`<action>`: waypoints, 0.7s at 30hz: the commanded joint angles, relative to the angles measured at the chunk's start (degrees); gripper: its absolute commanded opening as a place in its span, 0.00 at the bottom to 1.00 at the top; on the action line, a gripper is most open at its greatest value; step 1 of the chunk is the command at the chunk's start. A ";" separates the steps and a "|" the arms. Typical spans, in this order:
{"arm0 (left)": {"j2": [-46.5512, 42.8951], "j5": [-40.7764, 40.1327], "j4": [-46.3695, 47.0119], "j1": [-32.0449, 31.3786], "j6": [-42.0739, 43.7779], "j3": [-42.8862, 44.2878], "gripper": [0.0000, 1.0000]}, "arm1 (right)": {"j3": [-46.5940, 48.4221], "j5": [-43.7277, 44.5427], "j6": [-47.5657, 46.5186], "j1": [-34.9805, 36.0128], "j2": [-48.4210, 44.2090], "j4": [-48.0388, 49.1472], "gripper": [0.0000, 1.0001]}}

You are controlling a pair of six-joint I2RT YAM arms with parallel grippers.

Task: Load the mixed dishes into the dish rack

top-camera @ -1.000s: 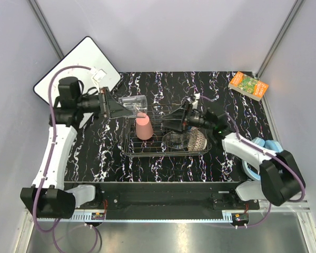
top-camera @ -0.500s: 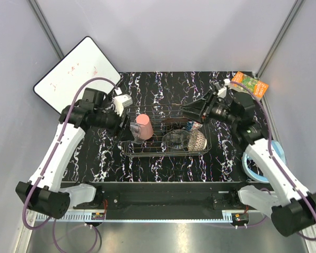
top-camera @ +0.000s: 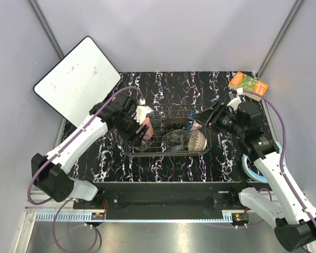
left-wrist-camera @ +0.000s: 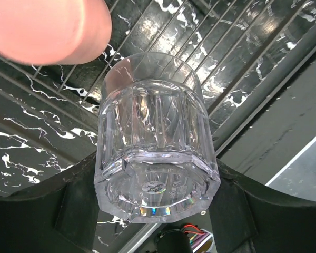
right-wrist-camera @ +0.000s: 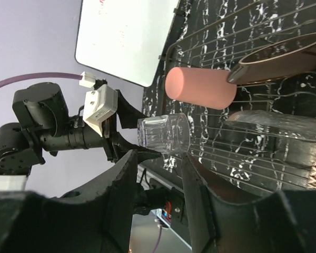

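— What sits in the dish rack [top-camera: 166,153]?
— We see the pink plastic cup [top-camera: 146,133] at its left end, and the clear glass bowl [top-camera: 175,140] and beige patterned bowl [top-camera: 198,140] along its near side.
— And the small clear glass [left-wrist-camera: 152,132]?
— Our left gripper [left-wrist-camera: 154,182] is clamped on it over the rack's left end, beside the cup. Our right gripper [right-wrist-camera: 159,161] hangs partly open and empty over the rack's right end.
— Any writing?
— There is embossed lettering on the glass's base, too small for us to read.
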 commanded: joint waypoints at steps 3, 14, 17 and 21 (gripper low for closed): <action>4.32 -8.39 4.49 -3.28 -1.17 0.88 0.00 | -1.10 4.99 -4.43 -0.04 -2.90 -2.30 0.46; 10.66 -10.95 7.66 -5.40 -1.70 -1.57 0.00 | -3.65 7.01 -6.19 -0.04 -4.49 -3.71 0.46; 11.80 -11.39 8.10 -5.66 -1.44 -2.63 0.00 | -4.17 7.01 -6.36 -0.04 -4.31 -3.71 0.45; 13.38 -11.65 9.50 -6.01 -1.35 -4.21 0.00 | -4.88 6.92 -6.28 -0.04 -3.96 -3.62 0.46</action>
